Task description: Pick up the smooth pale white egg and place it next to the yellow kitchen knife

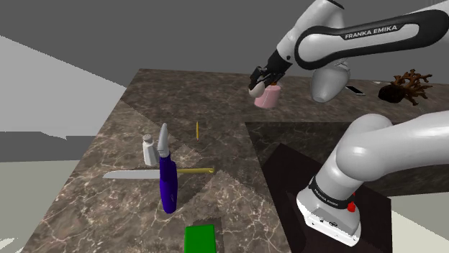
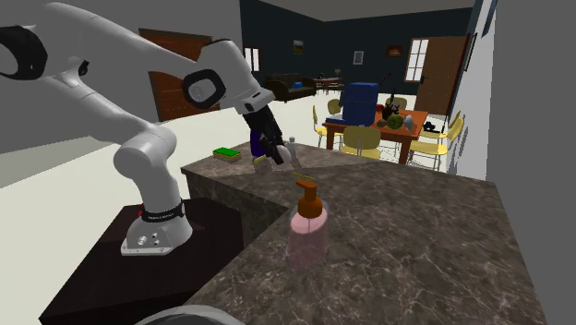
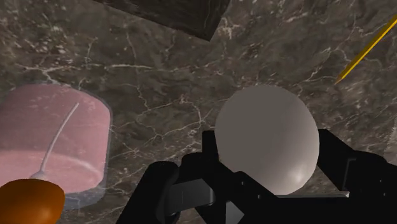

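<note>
A smooth pale grey-white egg sits clasped between my black fingers; the gripper is shut on it. In the shoulder view the gripper hangs above the far part of the dark marble counter, holding the egg right beside a pink soap bottle. The knife lies flat nearer the front, with a silver blade and a thin yellow handle, well away from the gripper. The second exterior view has the gripper over the counter's far end.
A purple spray bottle stands across the knife, with a small grey shaker behind it. A thin yellow stick lies mid-counter. A green block sits at the front edge. The pink soap bottle has an orange pump.
</note>
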You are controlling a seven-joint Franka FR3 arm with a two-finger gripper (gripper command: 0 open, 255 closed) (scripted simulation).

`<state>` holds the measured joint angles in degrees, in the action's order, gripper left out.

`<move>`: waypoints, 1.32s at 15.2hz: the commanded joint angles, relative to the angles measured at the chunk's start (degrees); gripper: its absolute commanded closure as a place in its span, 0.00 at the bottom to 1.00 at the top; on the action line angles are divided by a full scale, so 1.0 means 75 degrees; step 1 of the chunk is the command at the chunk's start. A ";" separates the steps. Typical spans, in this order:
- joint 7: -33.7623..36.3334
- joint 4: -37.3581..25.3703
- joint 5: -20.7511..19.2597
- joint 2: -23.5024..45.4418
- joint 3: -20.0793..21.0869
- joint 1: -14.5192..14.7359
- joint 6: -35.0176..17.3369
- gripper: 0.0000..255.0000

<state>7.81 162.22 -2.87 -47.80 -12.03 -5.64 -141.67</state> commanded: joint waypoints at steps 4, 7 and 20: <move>0.1187 -0.0001 0.0316 0.0014 0.1115 0.0421 -0.0038 1.00; 0.1891 -0.0089 0.0495 0.0192 0.1777 0.0672 -0.0133 1.00; 0.4844 -0.1539 0.0704 0.1906 0.4628 0.0991 -0.0402 1.00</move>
<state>41.94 152.12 2.65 -35.11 20.63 2.04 -144.52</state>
